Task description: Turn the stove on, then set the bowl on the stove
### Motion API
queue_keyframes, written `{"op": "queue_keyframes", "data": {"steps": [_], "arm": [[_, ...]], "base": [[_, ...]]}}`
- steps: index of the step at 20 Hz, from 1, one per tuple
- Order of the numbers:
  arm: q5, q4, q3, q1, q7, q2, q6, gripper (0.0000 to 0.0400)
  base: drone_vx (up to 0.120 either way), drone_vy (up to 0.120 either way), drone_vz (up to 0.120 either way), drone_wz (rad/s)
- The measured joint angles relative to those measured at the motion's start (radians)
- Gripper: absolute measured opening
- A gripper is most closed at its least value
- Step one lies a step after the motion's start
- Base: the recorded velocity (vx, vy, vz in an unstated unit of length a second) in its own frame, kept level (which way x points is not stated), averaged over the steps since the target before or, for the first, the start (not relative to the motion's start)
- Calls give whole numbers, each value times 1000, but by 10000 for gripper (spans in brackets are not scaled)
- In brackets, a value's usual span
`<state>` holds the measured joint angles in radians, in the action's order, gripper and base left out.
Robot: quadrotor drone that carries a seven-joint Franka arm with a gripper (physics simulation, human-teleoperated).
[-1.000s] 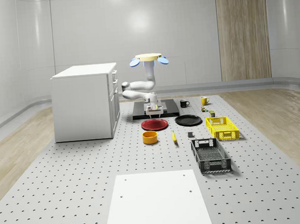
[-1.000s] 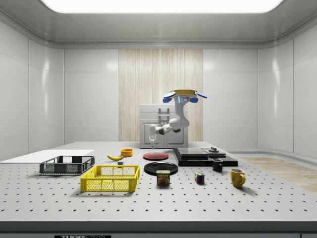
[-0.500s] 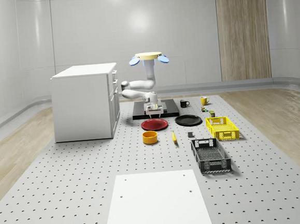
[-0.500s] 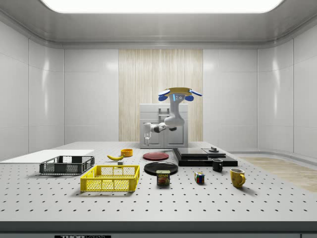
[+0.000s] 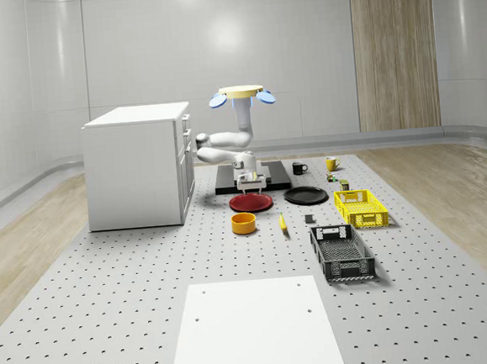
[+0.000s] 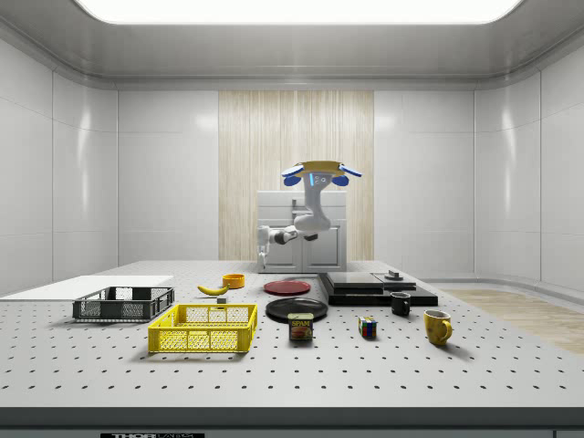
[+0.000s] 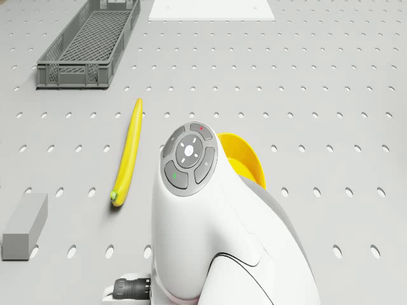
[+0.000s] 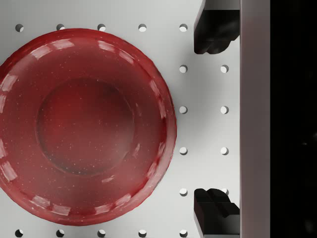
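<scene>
Bowl (image 5: 243, 223), orange, sits near side of red plate (image 8: 84, 124), untouched. My drone (image 5: 241, 94) hovers by stove (image 5: 227, 188). My gripper (image 8: 216, 116) above table by red plate, fingers (image 8: 214, 32) apart, empty. I judge bowl light, rigid, slick; best pinched across rim wall.

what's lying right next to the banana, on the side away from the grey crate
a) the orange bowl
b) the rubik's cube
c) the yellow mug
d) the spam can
a: in the whole-scene view the orange bowl sits on the table just to that view's left of the banana, while the grey crate lies on the banana's other side; the drone view shows the same pairing, the bowl beside the banana.
</scene>
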<state>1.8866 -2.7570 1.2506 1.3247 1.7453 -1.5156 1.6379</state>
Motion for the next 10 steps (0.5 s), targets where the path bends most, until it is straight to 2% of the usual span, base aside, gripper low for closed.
{"op": "queue_keyframes", "data": {"steps": [10], "arm": [[-1,0,0,0,0,-1,1,400]], "base": [[120,0,0,0]]}}
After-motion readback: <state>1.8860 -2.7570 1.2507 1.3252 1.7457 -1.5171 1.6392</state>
